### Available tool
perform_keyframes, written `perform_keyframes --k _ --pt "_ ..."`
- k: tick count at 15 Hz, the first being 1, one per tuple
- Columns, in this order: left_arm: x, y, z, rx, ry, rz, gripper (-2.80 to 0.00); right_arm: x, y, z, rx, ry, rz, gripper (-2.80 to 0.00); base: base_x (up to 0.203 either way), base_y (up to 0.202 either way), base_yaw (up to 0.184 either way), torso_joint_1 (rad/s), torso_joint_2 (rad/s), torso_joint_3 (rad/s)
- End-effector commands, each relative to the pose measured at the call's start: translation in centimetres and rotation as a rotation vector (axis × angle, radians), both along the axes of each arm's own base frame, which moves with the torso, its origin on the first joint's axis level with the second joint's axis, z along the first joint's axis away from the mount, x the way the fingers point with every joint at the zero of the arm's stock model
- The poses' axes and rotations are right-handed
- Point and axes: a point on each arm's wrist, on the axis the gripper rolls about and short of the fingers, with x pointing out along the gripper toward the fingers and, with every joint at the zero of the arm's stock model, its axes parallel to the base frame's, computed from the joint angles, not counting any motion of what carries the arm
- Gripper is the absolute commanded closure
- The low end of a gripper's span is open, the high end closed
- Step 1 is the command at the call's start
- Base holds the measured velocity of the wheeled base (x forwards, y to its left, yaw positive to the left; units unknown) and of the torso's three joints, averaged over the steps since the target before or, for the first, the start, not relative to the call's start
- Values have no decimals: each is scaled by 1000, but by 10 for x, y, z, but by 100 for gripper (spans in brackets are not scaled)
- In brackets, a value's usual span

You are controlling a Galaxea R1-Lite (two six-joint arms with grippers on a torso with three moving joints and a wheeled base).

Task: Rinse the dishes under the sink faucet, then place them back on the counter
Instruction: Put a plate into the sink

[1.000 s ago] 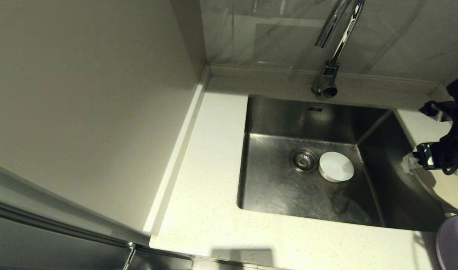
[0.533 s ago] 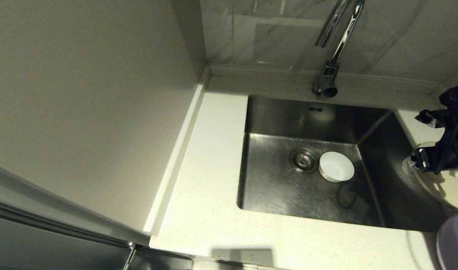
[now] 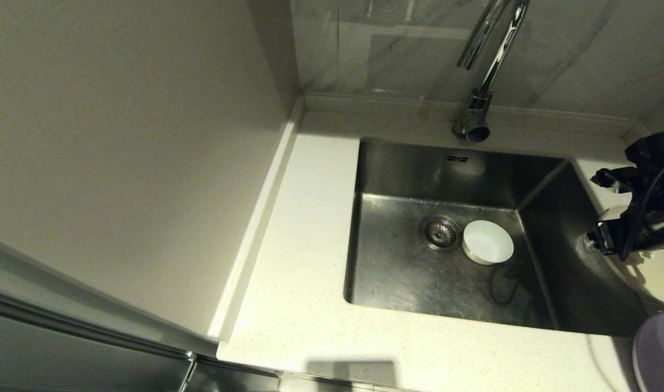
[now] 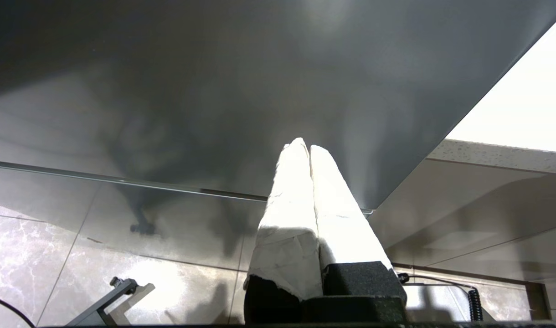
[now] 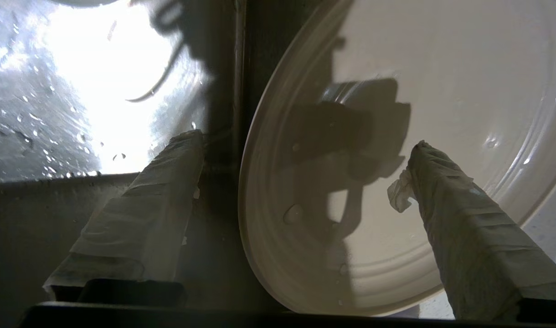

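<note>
The small white bowl [image 3: 487, 242] sits on the bottom of the steel sink [image 3: 403, 283], just right of the drain strainer [image 3: 440, 233]. The chrome faucet [image 3: 481, 76] rises behind the basin; no water shows. A cream plate [image 3: 661, 275] lies on the counter [image 3: 310, 245] at the sink's right edge, wet with drops in the right wrist view [image 5: 396, 136]. My right gripper [image 3: 600, 209] [image 5: 305, 141] is open astride its rim, one finger over the sink wall and one over the plate. The lavender plate [image 3: 658, 354] lies nearer, at the right corner. My left gripper [image 4: 305, 146] is shut and empty, parked low.
A plain beige wall panel [image 3: 120, 152] closes off the left side. The raised back ledge [image 3: 392, 106] runs behind the sink under a marble wall. In the left wrist view a grey cabinet front [image 4: 214, 91] and tiled floor [image 4: 54, 255] show.
My right gripper has sunk a little and shifted left toward the sink edge, over the cream plate's rim. The bowl and both plates have not moved.
</note>
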Motion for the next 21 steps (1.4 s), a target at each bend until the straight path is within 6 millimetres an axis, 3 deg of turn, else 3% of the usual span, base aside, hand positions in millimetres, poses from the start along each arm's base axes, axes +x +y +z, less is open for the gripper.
perform_keyframes --k 1,5,6,16,21 --pt "0 0 0 -1 -2 1 0 0 0 -8 5 30 2 -280 0 0 0 0 0 0" --pt "0 0 0 -1 -2 1 0 1 1 -6 1 11 3 -280 0 0 0 0 0 0" --pt "0 0 0 -1 -2 1 0 1 1 -5 -3 -5 4 0 0 0 0 0 0 0" --pt "0 0 0 -1 -2 1 0 1 3 -5 -41 -37 52 0 0 0 0 0 0 0" --pt "0 0 0 -1 -2 1 0 13 30 8 -57 -135 138 0 0 0 0 0 0 0"
